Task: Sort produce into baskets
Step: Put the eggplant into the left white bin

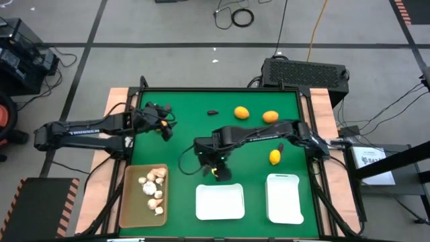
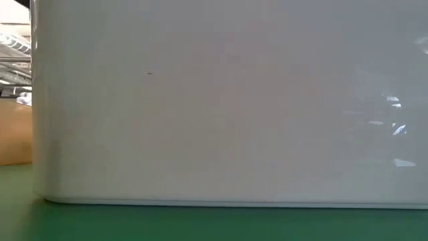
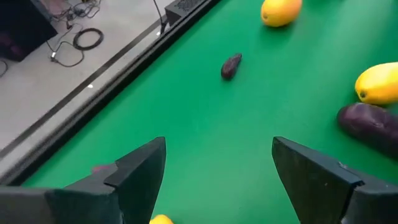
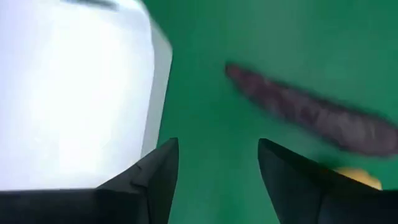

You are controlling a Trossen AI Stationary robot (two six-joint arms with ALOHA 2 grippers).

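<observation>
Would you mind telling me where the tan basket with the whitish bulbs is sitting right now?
In the high view the tan basket sits at the table's front left corner, left of the two white baskets, below the left gripper.

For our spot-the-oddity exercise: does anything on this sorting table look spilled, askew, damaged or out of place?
Nothing stands out. The whitish bulbs lie inside the tan basket, both white baskets sit square and empty, and the remaining citrus and purple pieces simply lie unsorted on the green mat.
</observation>
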